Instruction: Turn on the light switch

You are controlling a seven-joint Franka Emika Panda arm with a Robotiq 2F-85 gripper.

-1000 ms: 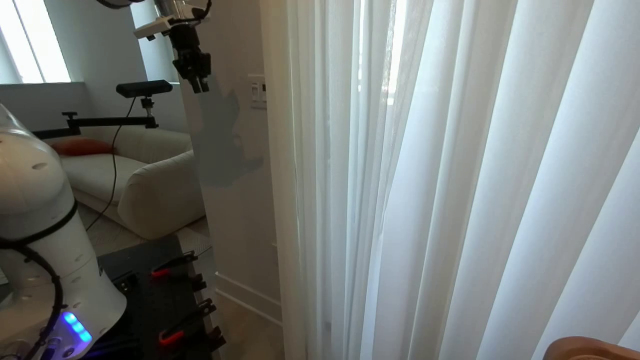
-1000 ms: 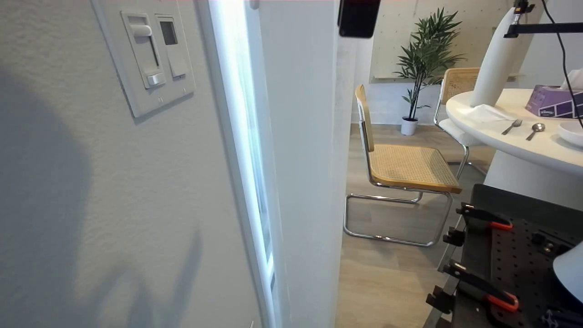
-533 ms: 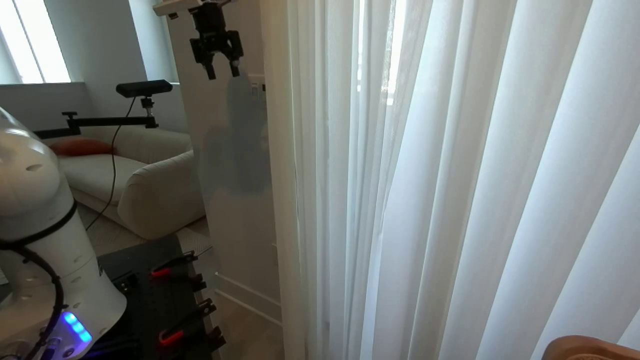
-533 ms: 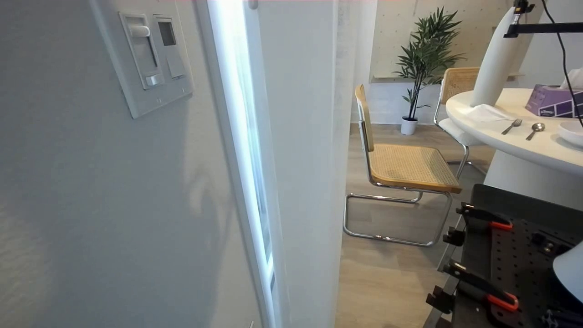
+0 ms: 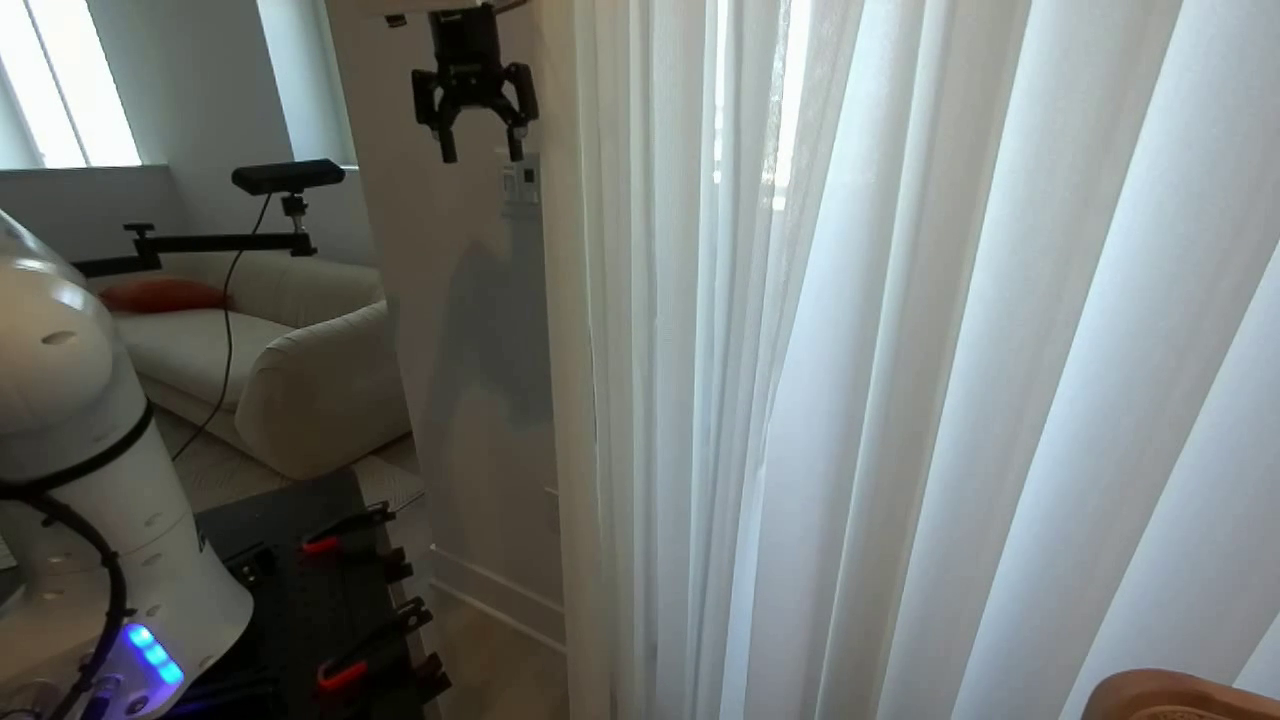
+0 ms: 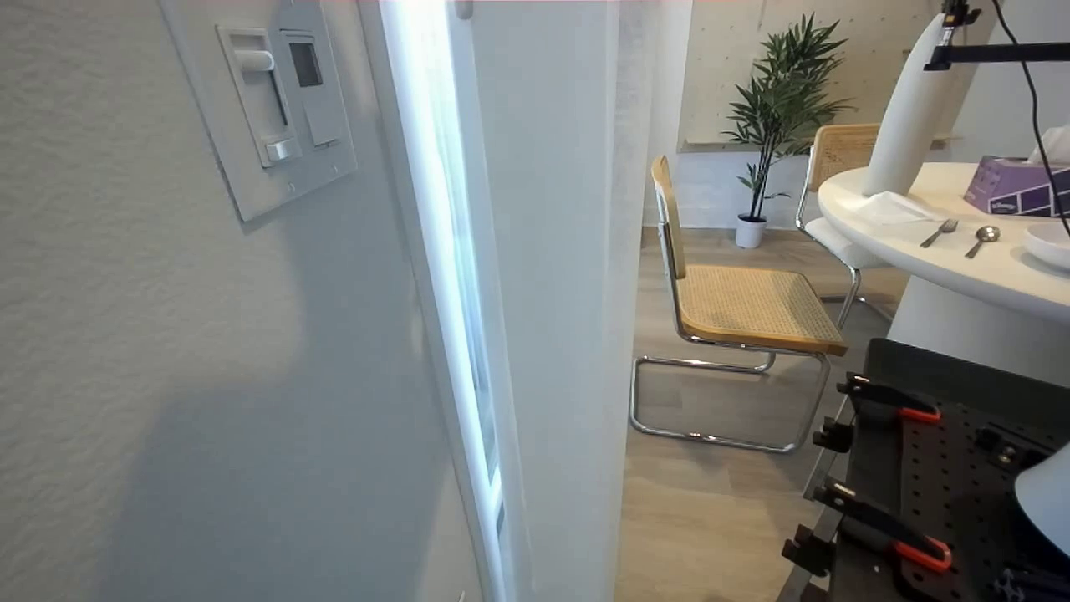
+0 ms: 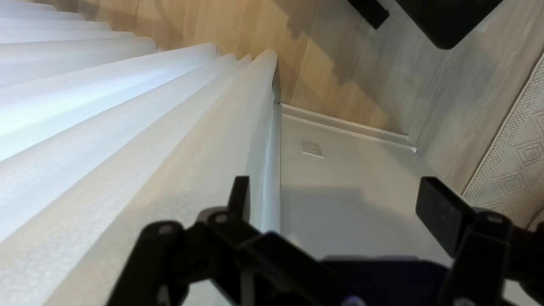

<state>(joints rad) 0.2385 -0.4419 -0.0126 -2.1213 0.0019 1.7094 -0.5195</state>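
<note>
A white light switch plate [image 6: 251,180] is fixed to the wall in an exterior view. On it are a slider with its knob [image 6: 254,61] near the top, a small rocker [image 6: 282,150] below, and a flat paddle [image 6: 322,119] under a dark window. My gripper [image 5: 482,155] points downward with jaws wide apart and nothing between them. In an exterior view its right fingertip overlaps the top edge of the light switch [image 5: 513,187]; contact cannot be told. Seen from the wrist, the gripper [image 7: 335,187] spans bare wall and curtain; the switch does not show there.
White curtains [image 5: 800,400] hang right beside the switch, near my gripper. A black cart [image 5: 300,600] with red-handled clamps stands by the robot base. A camera on a stand [image 5: 288,178] and a sofa [image 5: 310,390] are behind. A low wall plate [image 7: 312,148] sits near the floor.
The gripper has swung to the right in the exterior picture, to above the switch, and its jaws have opened wide. Its shadow has shifted across the wall. The slider and paddle look unchanged.
</note>
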